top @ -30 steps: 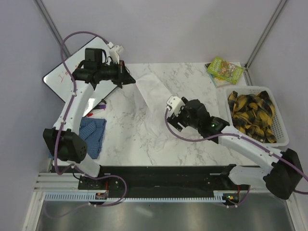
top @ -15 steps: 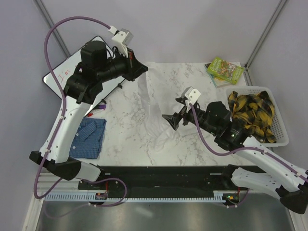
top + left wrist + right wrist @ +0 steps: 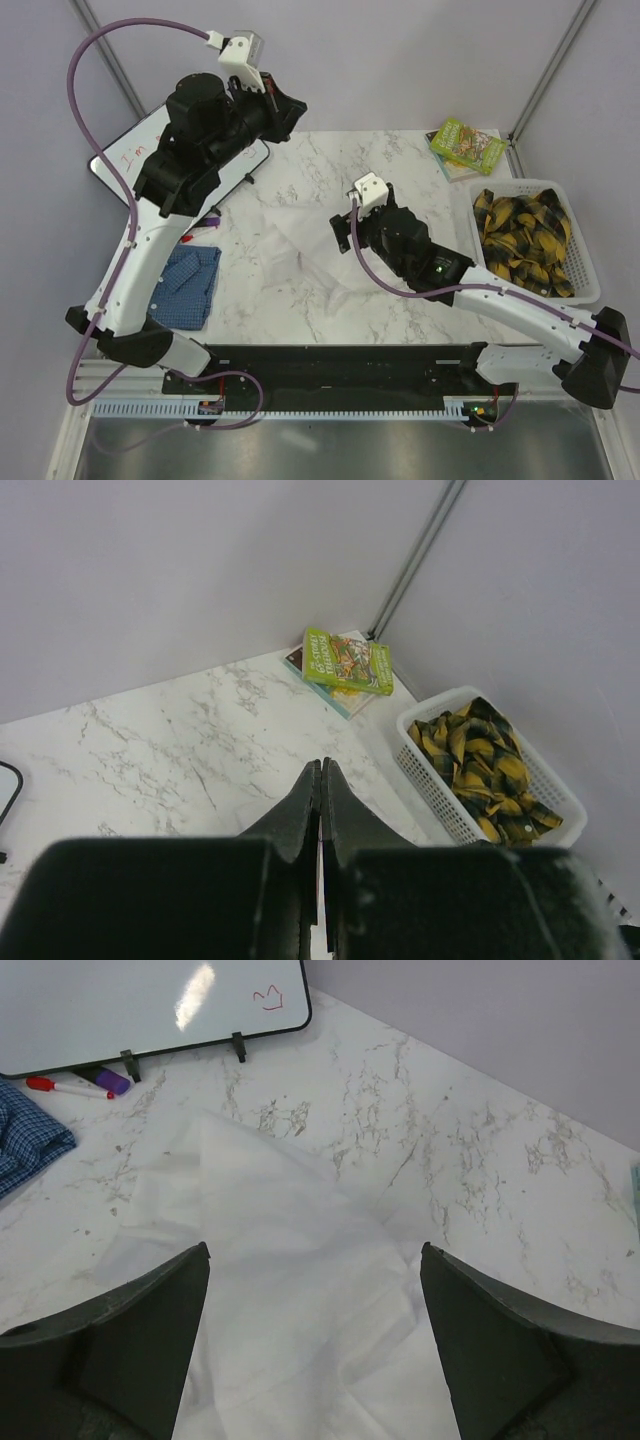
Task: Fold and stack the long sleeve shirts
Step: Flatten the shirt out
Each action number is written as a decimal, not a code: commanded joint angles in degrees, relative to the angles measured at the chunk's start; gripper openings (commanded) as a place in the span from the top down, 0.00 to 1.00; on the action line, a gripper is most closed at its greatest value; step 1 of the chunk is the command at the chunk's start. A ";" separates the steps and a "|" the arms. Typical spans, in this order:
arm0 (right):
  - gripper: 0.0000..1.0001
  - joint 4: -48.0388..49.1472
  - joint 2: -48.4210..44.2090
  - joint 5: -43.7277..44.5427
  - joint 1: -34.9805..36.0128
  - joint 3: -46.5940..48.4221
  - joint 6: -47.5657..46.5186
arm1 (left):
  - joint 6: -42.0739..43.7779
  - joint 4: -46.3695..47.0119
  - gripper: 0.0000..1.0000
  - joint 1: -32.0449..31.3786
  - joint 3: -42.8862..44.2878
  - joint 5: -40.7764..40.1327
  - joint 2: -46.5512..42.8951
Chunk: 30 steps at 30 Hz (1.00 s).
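Observation:
The white long sleeve shirt (image 3: 305,245) lies spread and creased on the marble table; it also fills the right wrist view (image 3: 290,1260). The blue checked shirt (image 3: 190,285) lies folded at the table's left edge and shows at the left of the right wrist view (image 3: 25,1135). My left gripper (image 3: 290,105) is raised high over the table's back, its jaws pressed together (image 3: 321,765), with no cloth seen hanging from it. My right gripper (image 3: 340,222) is wide open (image 3: 315,1250) well above the white shirt, holding nothing.
A whiteboard (image 3: 140,155) stands at the back left with a red marker (image 3: 60,1085) in front of it. A white basket (image 3: 530,185) with yellow-black cloth sits at the right. A green book (image 3: 465,143) lies at the back right corner.
The white shirt, hanging from my left gripper before, now lies lower and flatter on the table. My left gripper rose and swung back. My right gripper rose over the shirt.

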 commanded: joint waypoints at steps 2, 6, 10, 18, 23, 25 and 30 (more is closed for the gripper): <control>0.09 0.50 -2.82 -1.72 -2.19 2.82 -0.49 | 2.41 3.03 0.98 -0.15 -6.87 -3.22 -4.14; 0.09 -16.24 -7.32 -23.64 -10.72 -0.70 -1.08 | 12.78 0.50 0.68 2.83 -24.95 0.37 -9.94; 0.05 -30.78 -4.18 -35.82 -13.20 -1.32 -12.24 | 16.84 0.22 0.48 12.66 -37.56 18.96 -10.75; 0.15 -33.71 8.58 -32.69 -7.76 -2.37 -17.70 | 23.07 -2.50 0.27 20.24 -46.71 15.52 -0.30; 0.14 -30.28 12.18 -26.71 -5.29 -3.60 -17.36 | 24.05 -3.38 0.21 20.68 -49.35 11.30 4.88; 0.14 -27.99 13.23 -25.47 -4.94 -3.52 -17.18 | 24.40 -3.47 0.20 20.68 -50.23 8.68 6.56; 0.14 -25.26 13.42 -24.59 -4.32 -1.32 -14.72 | 24.31 -1.37 0.21 20.60 -51.64 5.59 11.83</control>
